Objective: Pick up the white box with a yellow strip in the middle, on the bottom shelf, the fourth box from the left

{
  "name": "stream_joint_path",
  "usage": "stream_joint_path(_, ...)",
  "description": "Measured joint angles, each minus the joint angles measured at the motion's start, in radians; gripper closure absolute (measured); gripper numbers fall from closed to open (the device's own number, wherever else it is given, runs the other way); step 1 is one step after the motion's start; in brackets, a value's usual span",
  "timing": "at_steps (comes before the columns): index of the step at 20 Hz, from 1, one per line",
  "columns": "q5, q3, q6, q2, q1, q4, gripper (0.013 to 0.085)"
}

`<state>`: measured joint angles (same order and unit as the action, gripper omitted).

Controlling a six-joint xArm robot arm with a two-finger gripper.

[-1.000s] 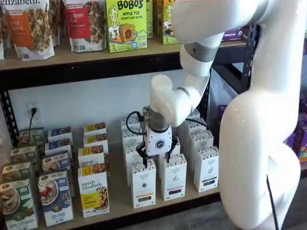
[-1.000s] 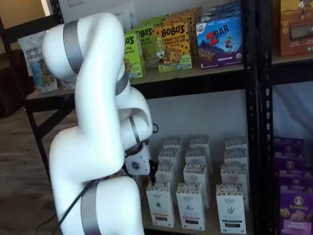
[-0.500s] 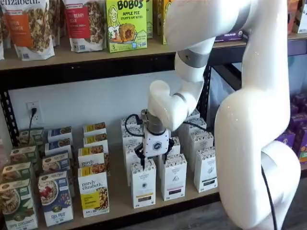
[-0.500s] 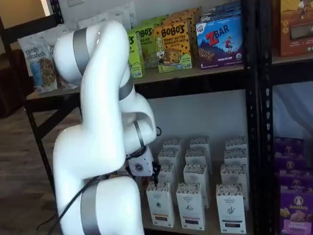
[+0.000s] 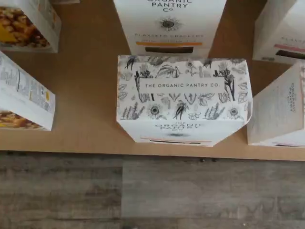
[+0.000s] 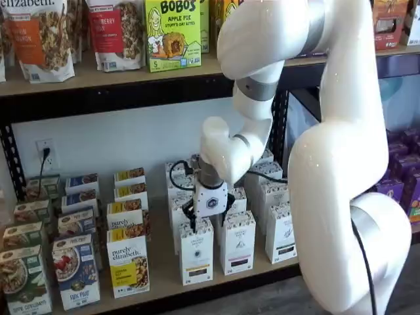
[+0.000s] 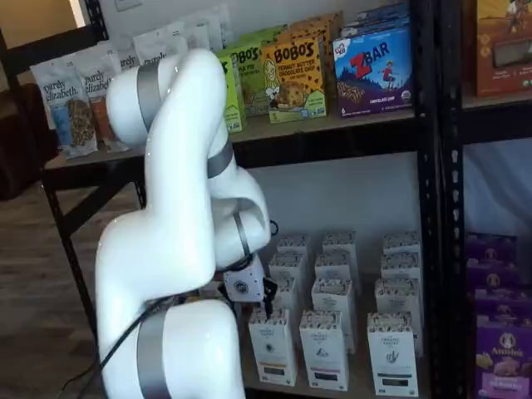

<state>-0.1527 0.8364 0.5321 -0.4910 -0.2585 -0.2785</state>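
Note:
The white box stands at the front of the bottom shelf, leftmost of the front white cartons. In the wrist view its speckled top reads "The Organic Pantry Co.", with a thin yellow strip on its front. It also shows in a shelf view. My gripper hangs just above the box top, its black fingers apart and holding nothing. In a shelf view it is partly behind the arm.
Like white cartons stand to the right and behind. A "purely elizabeth" box stands to the left, with blue and green boxes beyond. The upper shelf holds Bobo's boxes. The white arm fills the right side.
My gripper has moved a little left and down, from over the gap between two cartons to above the white box. The arm's upper links swung left.

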Motion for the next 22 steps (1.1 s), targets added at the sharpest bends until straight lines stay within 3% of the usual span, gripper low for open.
stream_joint_path(7, 0.001, 0.073, 0.015, -0.076, 0.003, -0.018, 0.0130)
stream_joint_path(10, 0.006, 0.101, -0.026, -0.105, 0.000, 0.026, 0.0130)
stream_joint_path(22, -0.025, 0.201, -0.013, -0.180, 0.006, 0.007, 0.0130)
